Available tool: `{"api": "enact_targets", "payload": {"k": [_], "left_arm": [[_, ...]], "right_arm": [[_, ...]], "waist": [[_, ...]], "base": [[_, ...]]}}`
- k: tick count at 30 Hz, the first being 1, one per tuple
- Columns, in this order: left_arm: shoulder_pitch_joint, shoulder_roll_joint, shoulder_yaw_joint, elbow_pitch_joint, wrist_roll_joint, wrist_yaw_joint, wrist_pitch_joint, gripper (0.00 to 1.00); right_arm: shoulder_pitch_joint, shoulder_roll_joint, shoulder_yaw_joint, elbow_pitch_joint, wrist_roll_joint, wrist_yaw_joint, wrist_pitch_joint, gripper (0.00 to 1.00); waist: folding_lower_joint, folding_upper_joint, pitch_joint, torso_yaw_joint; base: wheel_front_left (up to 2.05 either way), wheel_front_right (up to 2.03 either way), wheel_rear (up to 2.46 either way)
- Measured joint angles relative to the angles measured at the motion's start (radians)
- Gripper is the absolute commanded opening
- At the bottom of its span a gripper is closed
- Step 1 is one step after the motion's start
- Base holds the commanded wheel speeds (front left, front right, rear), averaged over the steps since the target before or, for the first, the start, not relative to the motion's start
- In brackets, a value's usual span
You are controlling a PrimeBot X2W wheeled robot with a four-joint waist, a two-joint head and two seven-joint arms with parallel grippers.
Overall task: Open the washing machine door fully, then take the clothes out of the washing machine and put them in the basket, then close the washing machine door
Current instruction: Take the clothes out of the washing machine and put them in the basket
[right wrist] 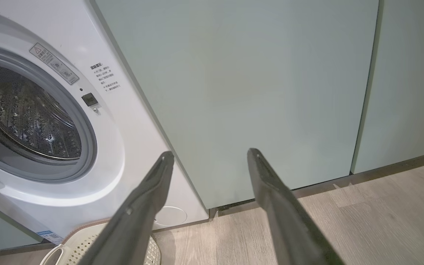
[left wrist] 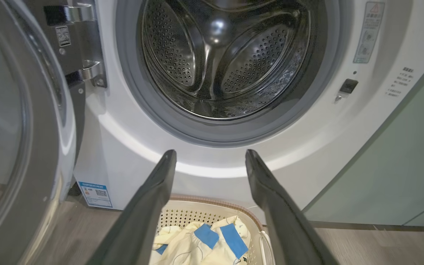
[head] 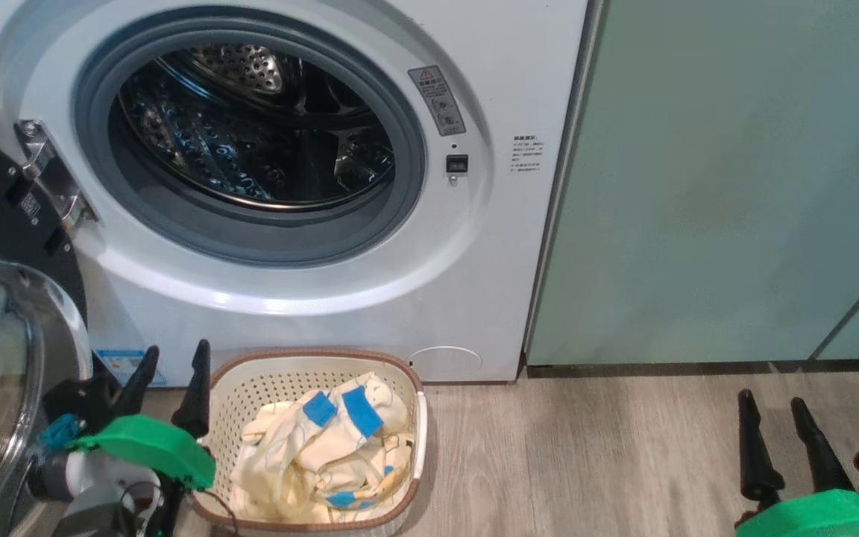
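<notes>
Cream, blue-patched fabric clothes (head: pixel 303 455) heap in the perforated cream plastic basket (head: pixel 250 388); wood floor (head: pixel 586 462) adjoins its right rim. Spread wide: left fingers (head: pixel 194 388), right fingers (head: pixel 754 447).

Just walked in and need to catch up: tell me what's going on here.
The door of the washing machine hangs open on the left, the drum looks empty, and the clothes lie in the basket on the floor. The left pincer and right pincer are open, holding nothing. Only closing the door remains.
</notes>
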Motion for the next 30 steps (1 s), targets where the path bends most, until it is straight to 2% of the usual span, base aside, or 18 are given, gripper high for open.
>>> {"api": "enact_targets", "payload": {"k": [6, 30], "left_arm": [[0.028, -0.009, 0.027, -0.017, 0.008, 0.000, 0.000, 1.00], [0.048, -0.011, 0.026, -0.010, 0.005, 0.000, 0.000, 1.00]], "right_arm": [[0.000, 0.001, -0.012, -0.006, -0.005, 0.000, 0.000, 1.00], [0.000, 0.004, -0.028, -0.038, -0.039, 0.000, 0.000, 1.00]], "waist": [[0.0001, 0.0000, -0.005, 0.001], [0.0002, -0.0001, 0.002, 0.011]], "base": [[0.00, 0.00, 0.00], [0.00, 0.00, 0.00]]}}
